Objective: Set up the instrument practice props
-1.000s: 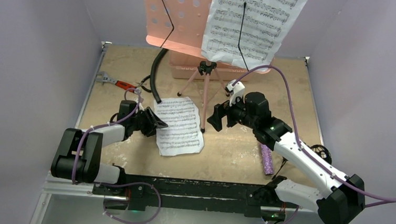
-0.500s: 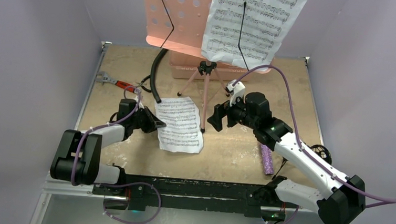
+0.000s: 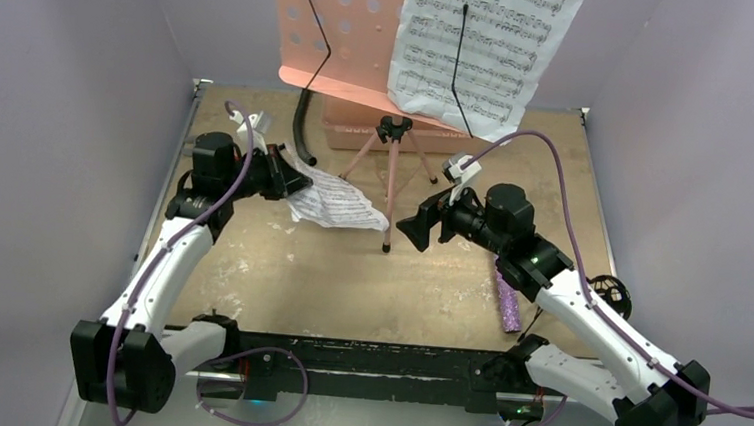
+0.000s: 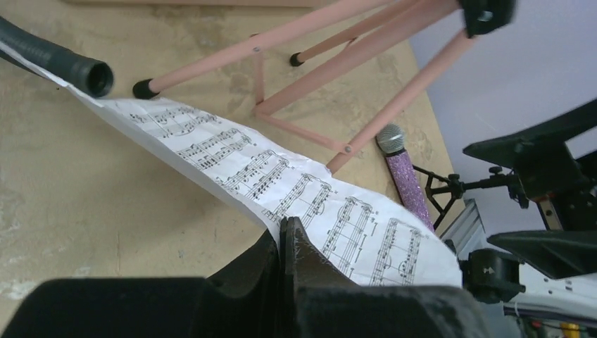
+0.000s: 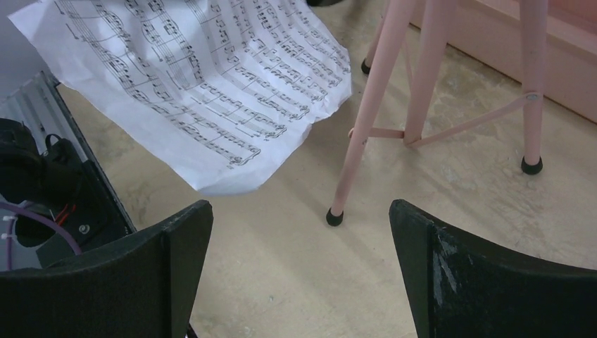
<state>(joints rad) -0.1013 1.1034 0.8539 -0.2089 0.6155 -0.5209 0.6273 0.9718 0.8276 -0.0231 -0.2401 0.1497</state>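
The pink perforated music stand (image 3: 338,32) stands on tripod legs (image 3: 391,179) at the back, with one white sheet-music page (image 3: 485,42) resting on it. My left gripper (image 3: 280,174) is shut on the edge of a second page (image 3: 339,202), which hangs lifted above the table left of the legs. In the left wrist view the jaws (image 4: 287,224) pinch that page (image 4: 303,190). My right gripper (image 3: 414,226) stands open, empty, raised near the front leg (image 5: 366,120). The purple microphone (image 3: 507,304) lies at the right beside the small black mic stand (image 4: 450,187).
A black hose (image 3: 304,128) curves down beside the stand, its end close to the held page. A pink translucent box (image 3: 359,132) sits behind the tripod legs. A round black object (image 3: 610,289) lies at the table's right edge.
My left gripper closed on the page's edge and lifted it off the table, nearly straight up. The right arm rose slightly and stayed open.
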